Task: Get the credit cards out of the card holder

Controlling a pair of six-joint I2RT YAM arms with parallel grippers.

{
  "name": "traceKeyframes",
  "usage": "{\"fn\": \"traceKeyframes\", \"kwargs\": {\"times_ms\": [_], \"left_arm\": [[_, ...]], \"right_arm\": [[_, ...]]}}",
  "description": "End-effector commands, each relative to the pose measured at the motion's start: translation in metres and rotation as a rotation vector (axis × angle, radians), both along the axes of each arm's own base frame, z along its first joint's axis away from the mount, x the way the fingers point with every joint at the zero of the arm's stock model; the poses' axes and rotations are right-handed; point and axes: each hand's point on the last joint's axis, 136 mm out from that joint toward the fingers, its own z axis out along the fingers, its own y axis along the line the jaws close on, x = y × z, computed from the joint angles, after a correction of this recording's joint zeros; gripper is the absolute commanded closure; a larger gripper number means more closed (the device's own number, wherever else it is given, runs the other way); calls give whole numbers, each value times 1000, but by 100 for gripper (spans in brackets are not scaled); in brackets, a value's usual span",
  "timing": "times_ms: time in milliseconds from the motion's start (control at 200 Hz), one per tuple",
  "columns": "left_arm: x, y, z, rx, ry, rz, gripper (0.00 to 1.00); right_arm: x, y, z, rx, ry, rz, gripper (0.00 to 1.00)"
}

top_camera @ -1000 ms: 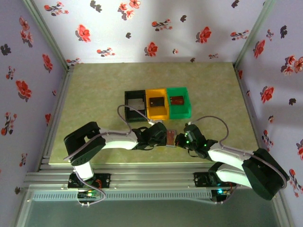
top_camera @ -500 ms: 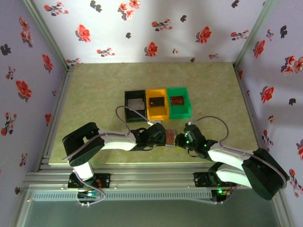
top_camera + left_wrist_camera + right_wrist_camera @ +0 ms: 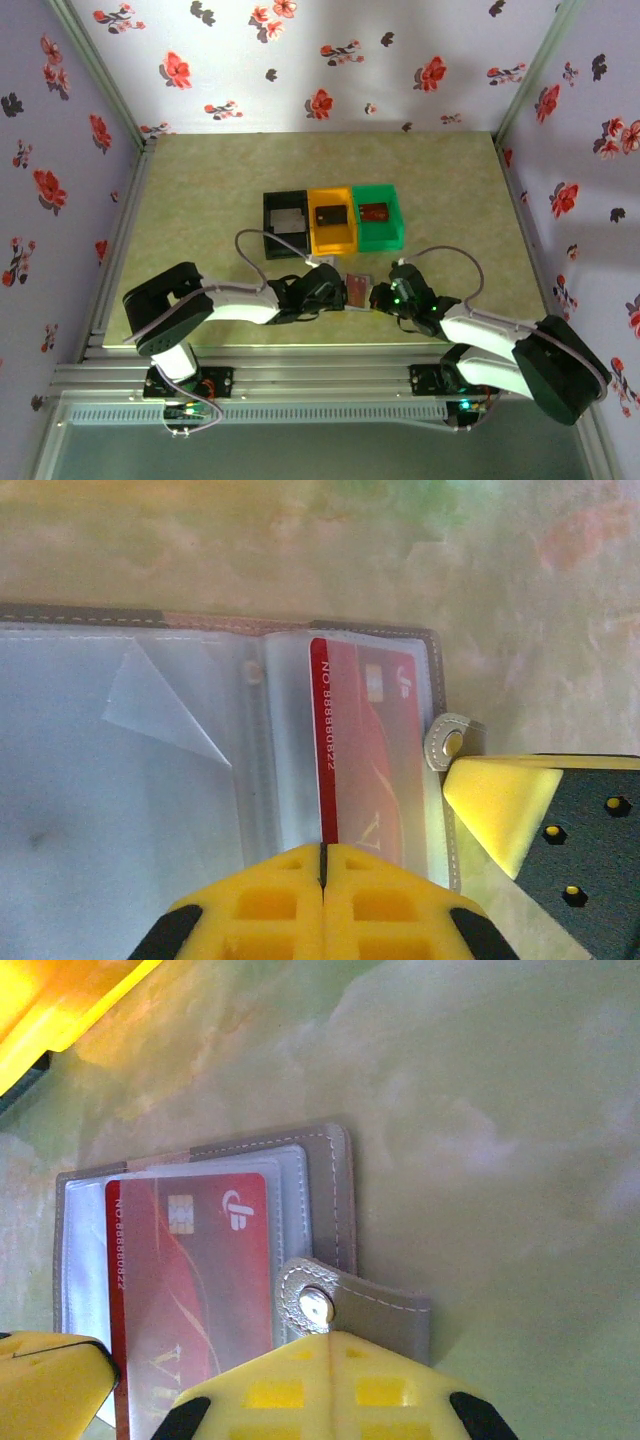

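I have both arms folded low and reaching inward, elbows out, so the two wrists nearly meet. My left gripper (image 3: 343, 289) points at the right one, and its yellow fingers (image 3: 260, 890) are pressed flat together with only a thin seam between them. My right gripper (image 3: 379, 295) faces back at it, also closed tight. Its tip sits just beside the left fingertips, off to their right.

top: overhead, rear | wrists: close, downward | shared: card holder (image 3: 325, 1190)
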Motion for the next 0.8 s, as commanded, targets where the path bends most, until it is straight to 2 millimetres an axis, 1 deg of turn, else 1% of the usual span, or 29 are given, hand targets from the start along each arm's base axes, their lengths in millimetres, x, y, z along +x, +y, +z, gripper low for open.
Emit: {"fn": "traceKeyframes", "kwargs": {"times_ms": [0, 265, 465, 690, 795], "left_arm": [[6, -2, 16, -59, -34, 27, 100], [7, 4, 16, -72, -39, 34, 100], [5, 4, 17, -89, -41, 29, 100], [3, 5, 21, -109, -46, 20, 100], [2, 2, 24, -128, -49, 6, 100]], "right_arm": [[-16, -13, -15, -54, 61, 2, 100], [-15, -9, -3, -23, 29, 19, 100], [-14, -7, 5, -12, 10, 34, 100], [-13, 3, 16, 32, -9, 72, 100], [-10, 9, 22, 59, -22, 81, 100]]}}
